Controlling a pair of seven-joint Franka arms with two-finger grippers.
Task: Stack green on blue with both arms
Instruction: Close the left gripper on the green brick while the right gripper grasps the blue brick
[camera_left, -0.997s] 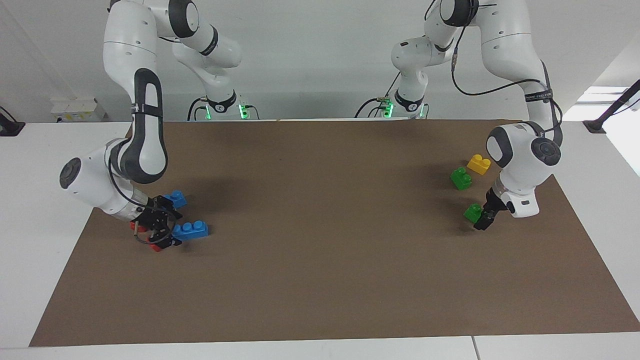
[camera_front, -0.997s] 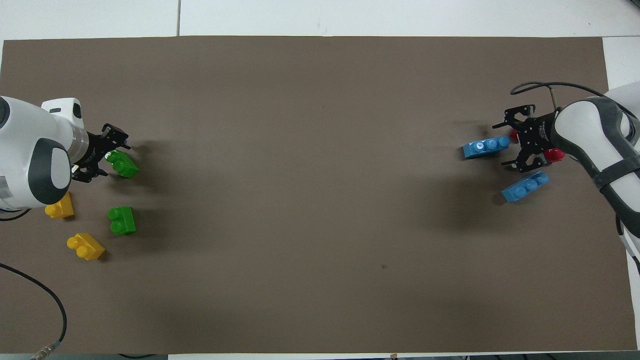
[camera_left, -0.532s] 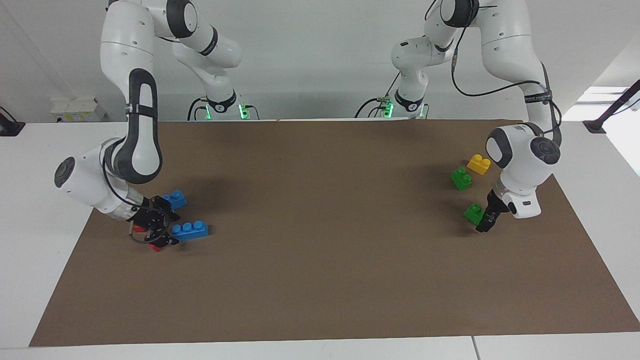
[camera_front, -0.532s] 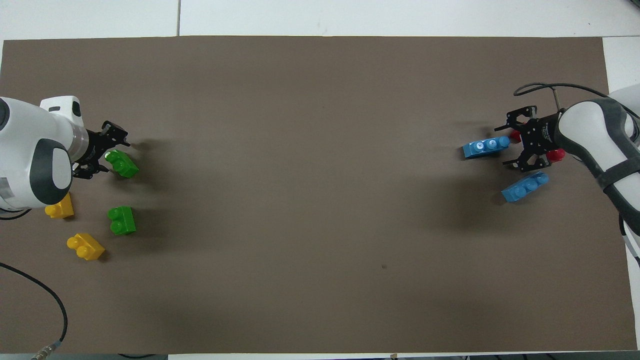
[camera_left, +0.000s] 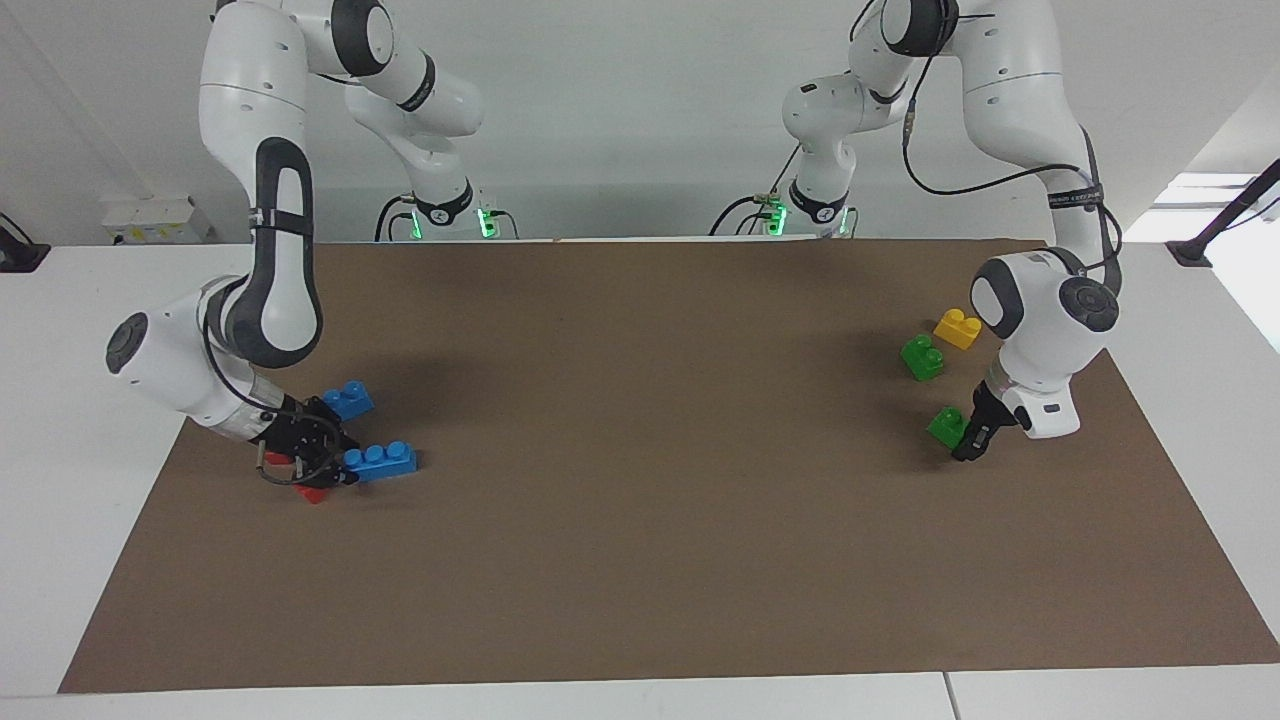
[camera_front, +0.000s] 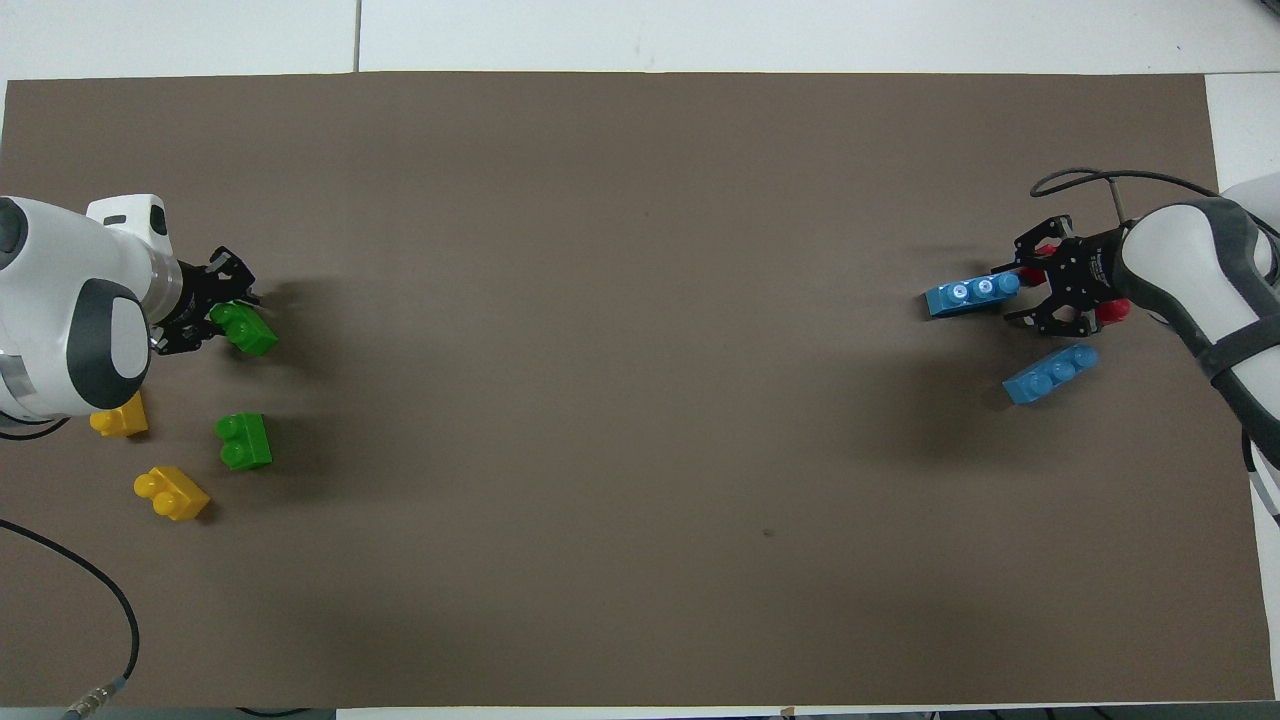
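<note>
At the right arm's end of the desk (camera_left: 60, 300), the right claw (camera_left: 325, 462) is low over the brown mat (camera_left: 640, 560), just at one end of a long blue brick (camera_left: 382, 460) with three round studs. This claw is still apart, not yet clamped on it. Small red bricks (camera_left: 312, 493) lie under the claw and crowd it. The second blue brick (camera_left: 350, 398) lies nearer to the robots, close beside. All bricks are smooth, shiny plastic; the mat is flat and dull.

At the left arm's end, the left claw (camera_left: 962, 440) is down at a short green brick (camera_left: 943, 425) with two studs. Whether it grips the brick I cannot tell. The second green brick (camera_left: 920, 357) and a yellow brick (camera_left: 957, 328) lie nearer to the robots. Another yellow one (camera_front: 120, 418) lies half under the white wrist.
</note>
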